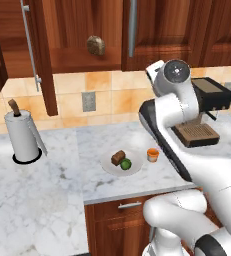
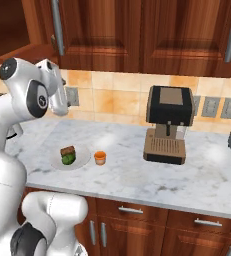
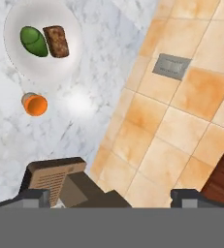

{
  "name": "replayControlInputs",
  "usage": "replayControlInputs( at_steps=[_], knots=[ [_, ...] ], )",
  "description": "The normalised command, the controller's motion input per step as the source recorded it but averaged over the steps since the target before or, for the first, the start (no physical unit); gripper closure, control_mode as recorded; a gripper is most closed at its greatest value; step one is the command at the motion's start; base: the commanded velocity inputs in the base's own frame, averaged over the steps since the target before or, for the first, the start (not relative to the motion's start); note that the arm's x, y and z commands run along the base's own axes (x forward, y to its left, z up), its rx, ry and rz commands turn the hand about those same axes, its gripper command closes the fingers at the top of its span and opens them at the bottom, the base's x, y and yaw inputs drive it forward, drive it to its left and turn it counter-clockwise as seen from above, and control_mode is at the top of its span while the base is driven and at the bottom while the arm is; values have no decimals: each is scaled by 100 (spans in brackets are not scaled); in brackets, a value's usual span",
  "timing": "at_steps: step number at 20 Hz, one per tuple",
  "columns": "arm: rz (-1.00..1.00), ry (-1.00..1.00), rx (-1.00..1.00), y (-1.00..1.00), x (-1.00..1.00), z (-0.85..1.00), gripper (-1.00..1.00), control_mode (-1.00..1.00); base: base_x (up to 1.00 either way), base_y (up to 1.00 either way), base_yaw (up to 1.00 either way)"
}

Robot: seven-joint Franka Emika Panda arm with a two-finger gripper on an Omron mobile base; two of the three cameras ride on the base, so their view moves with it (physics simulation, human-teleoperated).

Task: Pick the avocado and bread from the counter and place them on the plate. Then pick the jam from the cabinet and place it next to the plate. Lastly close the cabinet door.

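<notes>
Marble counter [image 1: 47, 200] with grey veins runs along a wall of orange and beige tiles, and reddish wood drawers sit under its front edge. On this counter lies the white plate [image 1: 108, 168], and on the plate are the dark brown bread [image 1: 118, 157] and the green avocado [image 1: 126, 163], touching each other or almost so. The jam jar [image 1: 153, 155] with its orange lid stands upright on the marble just beside the plate, on the side toward the coffee machine [image 2: 167, 125] (it is not on the plate itself). The coffee machine, black on top with a brown drip tray, stands further along the counter, well apart from the plate.

Above the counter hangs the dark wooden cabinet [image 1: 77, 30]. Its door [image 1: 39, 55] with the long silver bar handle is swung open toward the room, and on the shelf inside rests a speckled grey-brown lump [image 1: 95, 45]. A white roll of paper towel [image 1: 21, 136] on a dark base stands at the left part of the counter, near the wall.

In the hand view the gripper [image 3: 111, 196] looks down on the plate, the jar, the coffee machine tray and a grey wall socket [image 3: 171, 66]. Its two dark fingertips [image 3: 32, 197] stand far apart at the bottom of this view, with nothing between them. The arm itself is raised high above the counter, near the tiled wall.
</notes>
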Motion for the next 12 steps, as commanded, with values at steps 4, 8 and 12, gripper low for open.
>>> replayControlInputs(
  at_steps=[4,8,12],
  knots=[
    [0,0,-23,12,-63,-31,-100,-100,0,0,0],
    [0,0,-22,7,-60,-39,-100,-100,0,0,0],
    [0,-2,-30,19,-57,-50,-100,-100,0,0,0]
  ],
)
